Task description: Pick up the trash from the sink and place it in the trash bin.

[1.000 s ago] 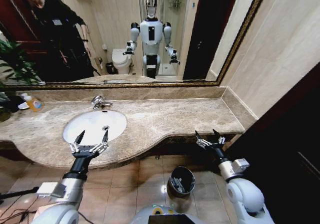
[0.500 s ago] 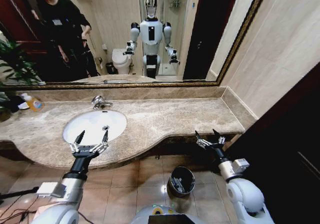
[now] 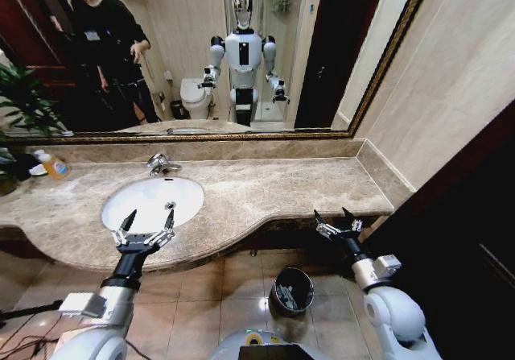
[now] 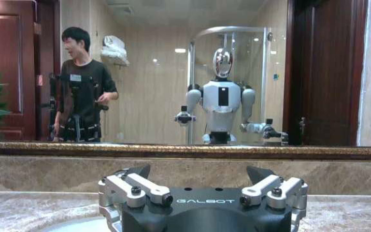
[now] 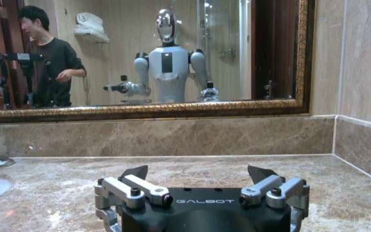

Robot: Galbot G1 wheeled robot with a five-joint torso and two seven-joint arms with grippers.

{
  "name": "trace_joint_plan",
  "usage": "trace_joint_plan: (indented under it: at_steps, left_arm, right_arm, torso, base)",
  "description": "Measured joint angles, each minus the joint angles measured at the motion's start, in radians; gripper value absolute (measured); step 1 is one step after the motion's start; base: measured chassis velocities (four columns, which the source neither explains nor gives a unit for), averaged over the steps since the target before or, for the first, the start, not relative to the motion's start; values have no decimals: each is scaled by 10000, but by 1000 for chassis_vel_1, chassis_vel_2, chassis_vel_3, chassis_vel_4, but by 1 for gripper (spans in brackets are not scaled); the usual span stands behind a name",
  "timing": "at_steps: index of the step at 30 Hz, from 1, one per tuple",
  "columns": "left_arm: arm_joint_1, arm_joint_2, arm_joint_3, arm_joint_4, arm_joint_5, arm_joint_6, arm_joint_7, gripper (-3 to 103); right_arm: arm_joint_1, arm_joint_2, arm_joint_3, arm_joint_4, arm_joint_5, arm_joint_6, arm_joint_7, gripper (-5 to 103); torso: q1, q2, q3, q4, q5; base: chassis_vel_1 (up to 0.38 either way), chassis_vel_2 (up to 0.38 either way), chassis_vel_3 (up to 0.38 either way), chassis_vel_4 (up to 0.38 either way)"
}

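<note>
Left gripper (image 3: 147, 221) spread wide, empty, over sink (image 3: 153, 200) front rim (right gripper (image 3: 336, 219) likewise, beside counter edge)

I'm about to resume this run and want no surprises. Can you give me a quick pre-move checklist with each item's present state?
1. left gripper open and holding nothing, at the sink's near edge: ok.
2. right gripper open and holding nothing, by the counter's front edge: ok.
3. trash bin upright on the floor between the arms, mouth unobstructed: ok.
4. Trash left in the sink: cannot tell; the visible basin looks plain white, and the left gripper covers its near part.
5. faucet away from the left gripper: ok.
</note>
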Motion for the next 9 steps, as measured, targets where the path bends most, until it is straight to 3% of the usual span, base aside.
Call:
trace_joint_plan:
  at_steps: [9]
  left_arm:
    - [0,0,0,0,0,0,0,100]
  right_arm:
    - [0,0,0,0,0,0,0,100]
  torso:
    - [0,0,0,0,0]
  base:
    - [0,0,0,0]
